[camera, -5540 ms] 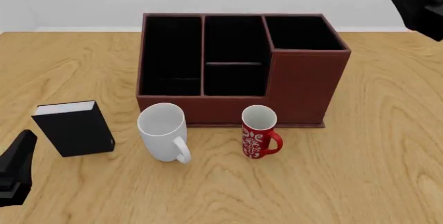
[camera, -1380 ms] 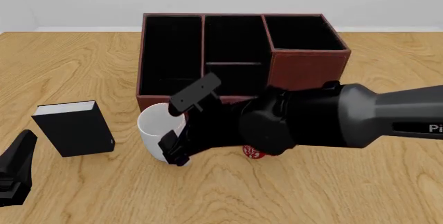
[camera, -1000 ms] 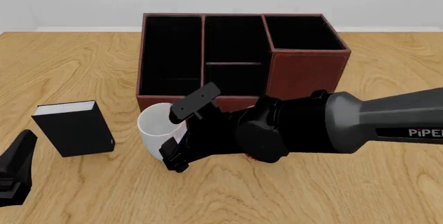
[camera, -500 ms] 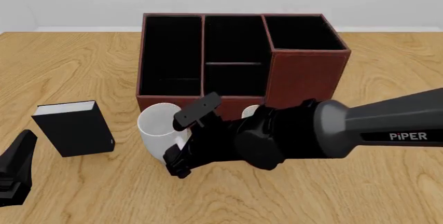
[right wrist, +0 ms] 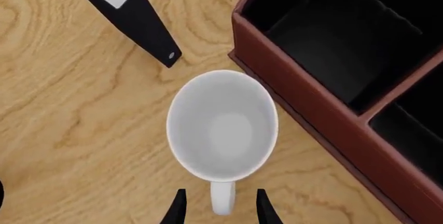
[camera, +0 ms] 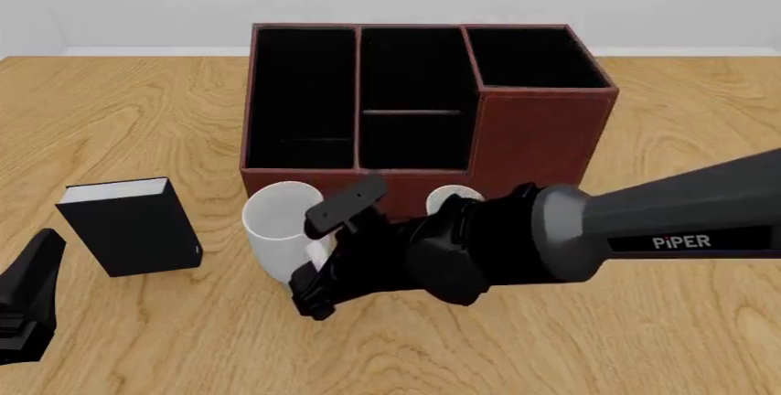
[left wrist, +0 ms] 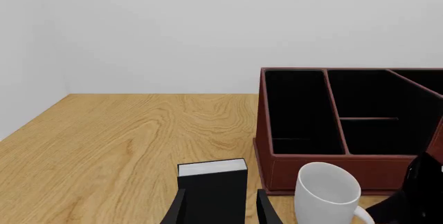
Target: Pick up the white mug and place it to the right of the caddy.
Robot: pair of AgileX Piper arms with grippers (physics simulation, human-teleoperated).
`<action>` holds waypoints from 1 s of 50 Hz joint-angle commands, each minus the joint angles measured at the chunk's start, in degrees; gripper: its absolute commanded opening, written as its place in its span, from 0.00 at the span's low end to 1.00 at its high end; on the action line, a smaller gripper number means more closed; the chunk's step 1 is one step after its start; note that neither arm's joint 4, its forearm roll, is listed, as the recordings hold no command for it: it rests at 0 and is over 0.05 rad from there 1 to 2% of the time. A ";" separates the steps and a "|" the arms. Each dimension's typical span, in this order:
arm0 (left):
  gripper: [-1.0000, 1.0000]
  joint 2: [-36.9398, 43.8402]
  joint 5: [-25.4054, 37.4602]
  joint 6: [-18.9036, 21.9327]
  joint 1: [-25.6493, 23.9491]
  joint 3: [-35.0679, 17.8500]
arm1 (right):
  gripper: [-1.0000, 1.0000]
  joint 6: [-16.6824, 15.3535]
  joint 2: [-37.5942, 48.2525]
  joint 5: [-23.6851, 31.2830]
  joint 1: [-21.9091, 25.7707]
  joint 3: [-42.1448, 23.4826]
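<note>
Tabletop: mug handle [right wrist: 221, 203] between right tool [right wrist: 220, 211] fingers.

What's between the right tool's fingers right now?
The white mug's handle sits in the gap between the right tool's fingers, with wood showing on both sides, so they are not clamped on it. Right wrist view shows it.

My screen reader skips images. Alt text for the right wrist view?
A glossy white ceramic mug stands upright, its handle between the open right pincer fingertips. A reddish-brown compartmented caddy and a black book stand beside it on the wooden table.
</note>
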 commanded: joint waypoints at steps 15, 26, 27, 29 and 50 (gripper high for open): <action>1.00 0.00 0.00 0.00 0.00 0.00 | 0.00 -1.30 0.14 0.30 -0.26 -0.17; 1.00 0.00 0.00 0.00 0.00 0.00 | 0.00 -2.41 -0.41 0.54 -0.41 -0.14; 1.00 0.00 0.00 0.00 0.00 0.00 | 0.00 -2.58 -0.37 0.56 -0.36 -0.18; 1.00 0.00 0.00 0.00 0.00 0.00 | 0.00 -3.18 -0.47 0.62 -0.41 -0.10; 1.00 0.00 0.00 0.00 0.00 0.00 | 0.00 -6.71 -3.22 1.27 -0.88 0.73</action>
